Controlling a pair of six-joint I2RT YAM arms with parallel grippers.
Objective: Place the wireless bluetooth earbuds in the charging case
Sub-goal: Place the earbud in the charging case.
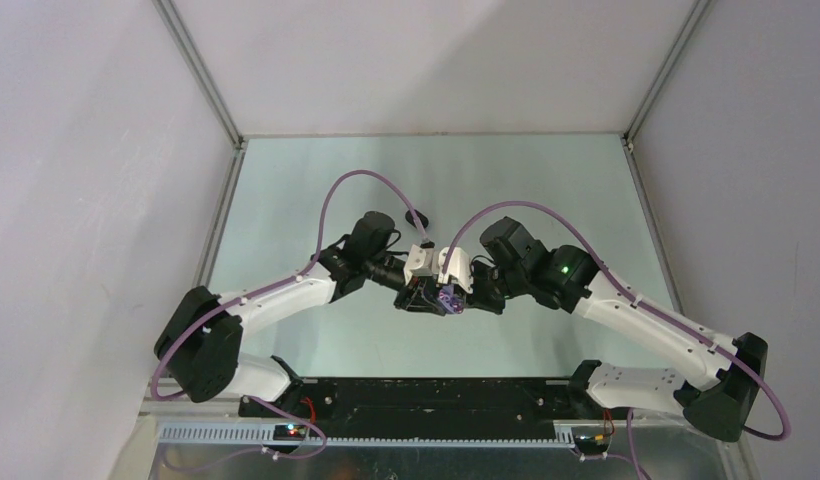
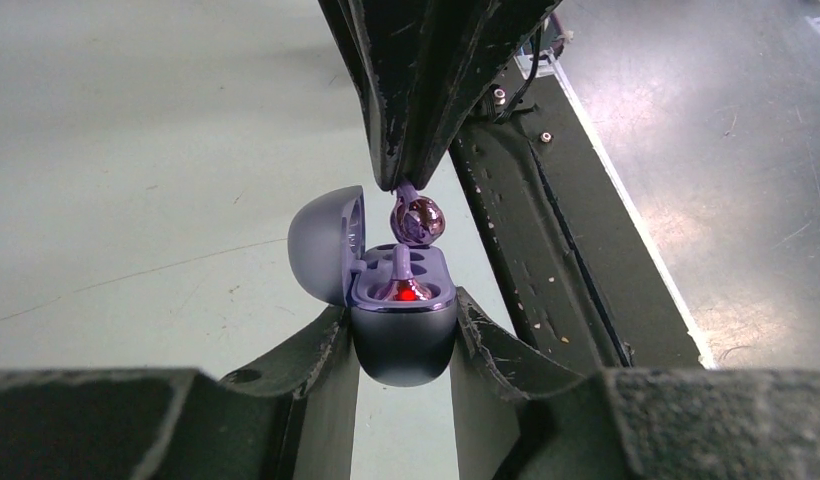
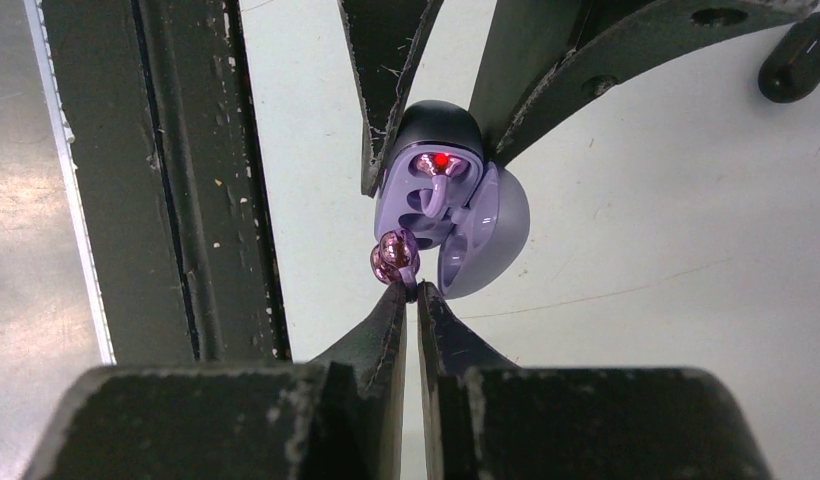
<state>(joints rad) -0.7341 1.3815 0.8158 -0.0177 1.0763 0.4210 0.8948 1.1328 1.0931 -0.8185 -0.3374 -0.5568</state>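
Observation:
My left gripper point(image 2: 403, 322) is shut on the dark base of a purple charging case point(image 2: 404, 345) and holds it above the table with its lid point(image 2: 321, 245) swung open. One purple earbud point(image 2: 401, 285) sits in a slot, a red light glowing at it. My right gripper point(image 3: 414, 290) is shut on the stem of a second glossy purple earbud point(image 3: 394, 252), just over the case's point(image 3: 441, 190) other slot and touching or nearly touching its rim. In the top view both grippers meet at the case point(image 1: 448, 298). No black buds show.
The black base rail point(image 2: 526, 220) at the table's near edge appears beside the case only in the wrist views point(image 3: 186, 180). A small dark rounded object point(image 3: 798, 55) lies on the green table point(image 1: 546, 190) farther back. Grey walls enclose the table.

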